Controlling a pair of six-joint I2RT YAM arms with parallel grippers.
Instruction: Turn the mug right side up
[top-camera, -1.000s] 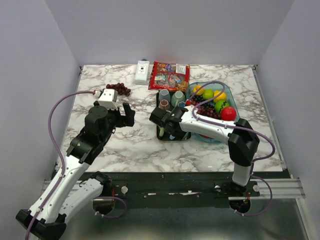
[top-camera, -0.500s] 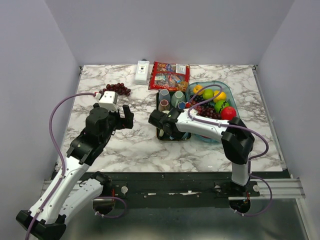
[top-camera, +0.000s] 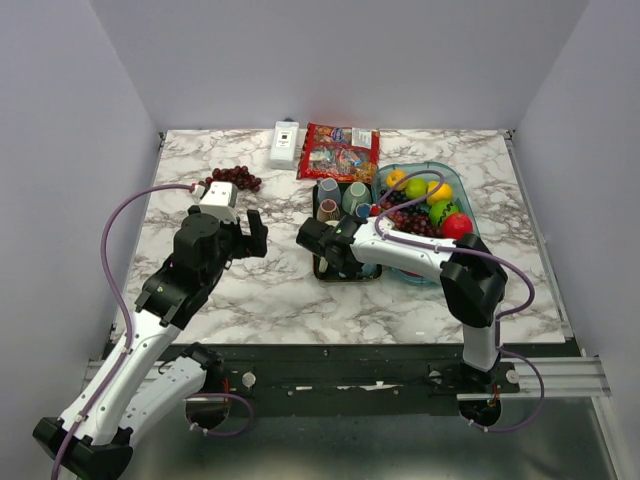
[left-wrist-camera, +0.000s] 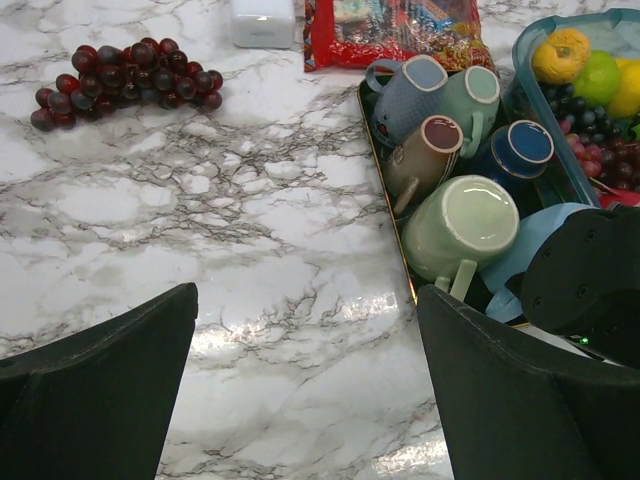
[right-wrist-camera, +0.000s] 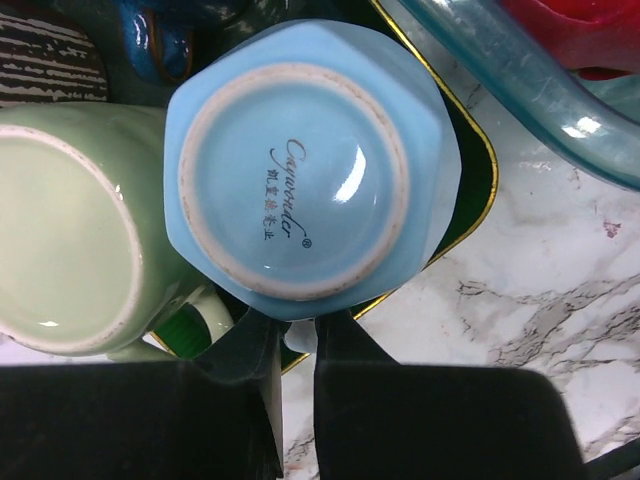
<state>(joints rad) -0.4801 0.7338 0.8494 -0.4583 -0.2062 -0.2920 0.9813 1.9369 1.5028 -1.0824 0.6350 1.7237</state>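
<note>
Right wrist view: the light-blue octagonal ceramic mug (right-wrist-camera: 300, 165) sits upside down in the dark gold-rimmed tray (right-wrist-camera: 468, 195), the right gripper (right-wrist-camera: 298, 338) closed at its near edge. Over the white marble table (left-wrist-camera: 250, 230) the left gripper (left-wrist-camera: 305, 300) hovers spread wide.

The handle of the light blue mug (right-wrist-camera: 310, 160) is mostly hidden behind the closed fingers of the right gripper (right-wrist-camera: 297, 345). The green mug (right-wrist-camera: 60, 230) beside it runs off the left edge.

marble-look table (left-wrist-camera: 250, 220): smooth, glossy. light blue mug (right-wrist-camera: 300, 160): glazed ceramic, shiny, matt foot ring. tray (right-wrist-camera: 462, 212): dark, gold rim, possibly metal. tub (right-wrist-camera: 520, 110): clear glossy plastic. snack bag (left-wrist-camera: 400, 25): shiny film.
</note>
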